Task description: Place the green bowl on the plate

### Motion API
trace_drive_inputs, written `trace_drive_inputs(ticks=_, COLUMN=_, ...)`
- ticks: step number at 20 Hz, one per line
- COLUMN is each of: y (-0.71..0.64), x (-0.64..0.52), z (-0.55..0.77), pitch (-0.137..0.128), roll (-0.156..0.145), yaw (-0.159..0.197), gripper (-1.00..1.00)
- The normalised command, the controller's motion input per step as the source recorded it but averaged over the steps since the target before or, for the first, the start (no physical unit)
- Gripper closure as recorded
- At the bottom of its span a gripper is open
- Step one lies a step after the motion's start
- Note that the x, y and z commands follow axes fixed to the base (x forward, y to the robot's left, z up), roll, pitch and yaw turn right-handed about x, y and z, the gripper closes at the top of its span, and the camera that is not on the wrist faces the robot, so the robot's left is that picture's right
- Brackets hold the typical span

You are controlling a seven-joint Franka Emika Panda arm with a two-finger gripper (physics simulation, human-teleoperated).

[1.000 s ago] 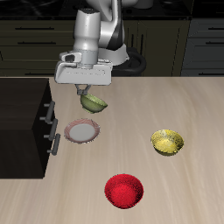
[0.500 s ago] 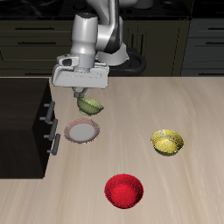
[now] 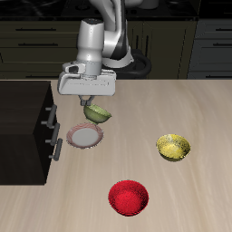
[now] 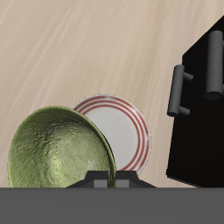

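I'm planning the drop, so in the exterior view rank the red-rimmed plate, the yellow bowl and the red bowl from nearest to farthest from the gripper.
1. The flat red-rimmed plate, just below the gripper holding the green bowl.
2. The round yellow bowl, across the table.
3. The round red bowl, near the table's front edge.

Yellow bowl (image 3: 173,147) on the table (image 3: 195,195); red bowl (image 3: 128,198) nearer the front edge.

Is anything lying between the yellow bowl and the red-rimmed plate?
Nothing: in the exterior view only bare wooden tabletop runs between the yellow bowl and the red-rimmed plate.
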Motion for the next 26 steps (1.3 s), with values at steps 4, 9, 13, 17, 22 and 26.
trace_drive_inputs(ticks=4, y=0.03, x=0.05, z=-0.09, pitch=-0.005, roll=0.001, yaw=0.01, gripper=1.0)
trace_drive_inputs(ticks=9, y=-0.02, x=0.07, z=-0.08, pitch=0.004, roll=-0.011, yaw=0.011, gripper=1.0)
trace_drive_inputs(ticks=13, y=-0.07, x=0.09, z=-0.1, pitch=0.0, roll=-0.018, yaw=0.014, gripper=1.0)
trace_drive_inputs(ticks=17, y=-0.03, x=0.06, z=-0.1, pitch=0.009, roll=-0.012, yaw=0.011, gripper=1.0)
trace_drive_inputs(ticks=22, y=0.0, x=0.08, z=-0.1, pitch=0.003, roll=-0.004, yaw=0.024, gripper=1.0)
trace_drive_inputs(ticks=26, y=-0.03, x=0.03, z=0.01, pitch=0.005, roll=-0.073, yaw=0.038, gripper=1.0)
